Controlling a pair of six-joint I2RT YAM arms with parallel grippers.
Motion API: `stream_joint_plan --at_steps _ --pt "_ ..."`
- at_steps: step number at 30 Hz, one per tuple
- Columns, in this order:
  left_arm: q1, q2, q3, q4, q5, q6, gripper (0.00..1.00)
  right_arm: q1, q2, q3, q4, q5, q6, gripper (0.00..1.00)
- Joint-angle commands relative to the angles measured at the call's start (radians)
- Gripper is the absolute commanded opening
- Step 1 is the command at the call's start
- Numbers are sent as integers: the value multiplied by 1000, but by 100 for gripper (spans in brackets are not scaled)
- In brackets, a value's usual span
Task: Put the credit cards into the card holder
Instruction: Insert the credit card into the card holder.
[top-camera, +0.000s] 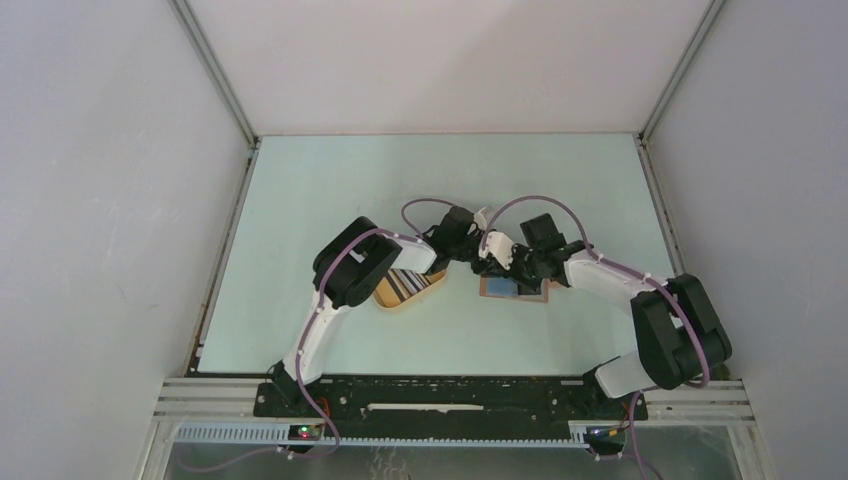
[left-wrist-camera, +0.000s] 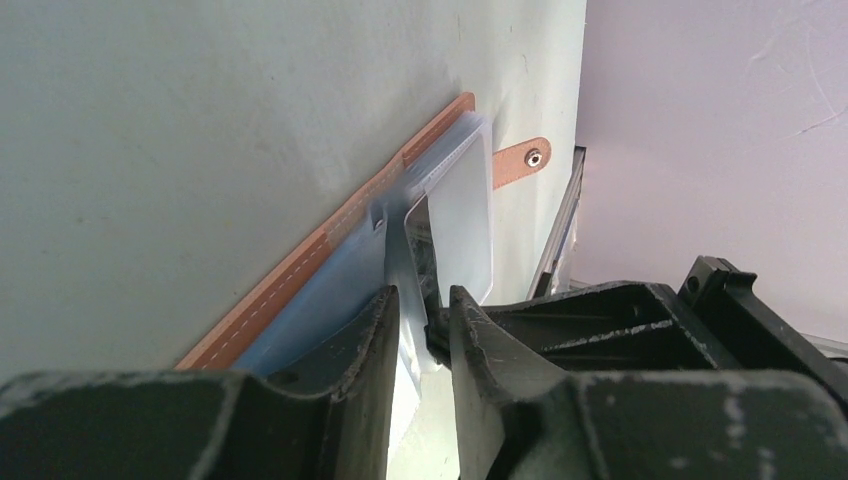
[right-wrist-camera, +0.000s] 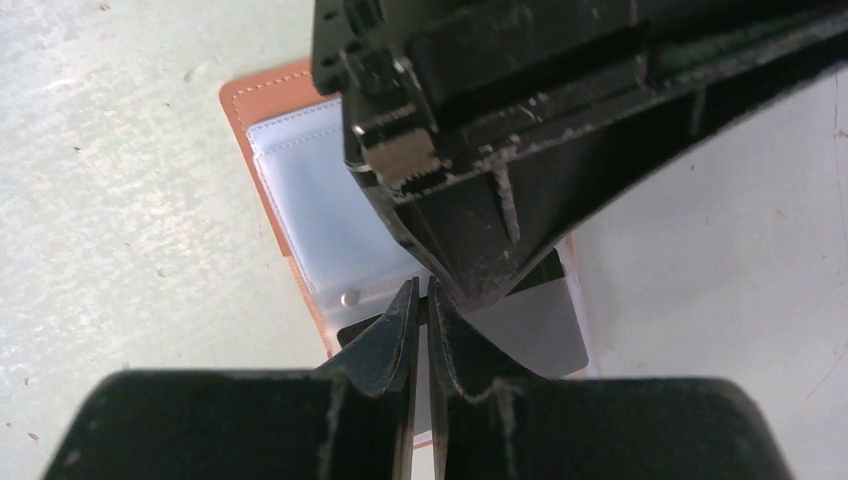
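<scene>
Straddling a credit card (left-wrist-camera: 458, 215) atop the open card holder (left-wrist-camera: 300, 265), the left gripper (left-wrist-camera: 425, 302) gapes narrowly, while the right wrist view alone shows the right gripper (right-wrist-camera: 422, 292) nearly closed.

My left claw (left-wrist-camera: 422, 300) and right claw (right-wrist-camera: 421, 290) are black. The card holder (right-wrist-camera: 300, 200) is reddish-brown, pale-stitched, lined light blue. The credit cards (top-camera: 406, 282) stripe black, white, blue; worktop (top-camera: 400, 180) pale green.

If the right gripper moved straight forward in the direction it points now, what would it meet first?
Probably the card and open card holder just ahead of its fingertips; depth is unclear.
</scene>
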Motion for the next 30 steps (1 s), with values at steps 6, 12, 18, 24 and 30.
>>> stream_joint_plan --at_steps 6,12,18,24,30 --pt "-13 27 27 -55 4 19 32 -86 -60 -2 16 22 9 14" --pt "-14 8 27 -54 2 30 33 -169 -106 14 -29 -135 63 15" --pt "-13 -76 20 -56 -33 72 36 -309 -130 104 -197 -436 149 20" --pt "-11 -214 -6 -104 -88 146 36 -414 -111 188 -356 -636 136 22" --pt "-7 -407 -3 -258 -159 225 36 -495 -119 196 -365 -703 157 22"
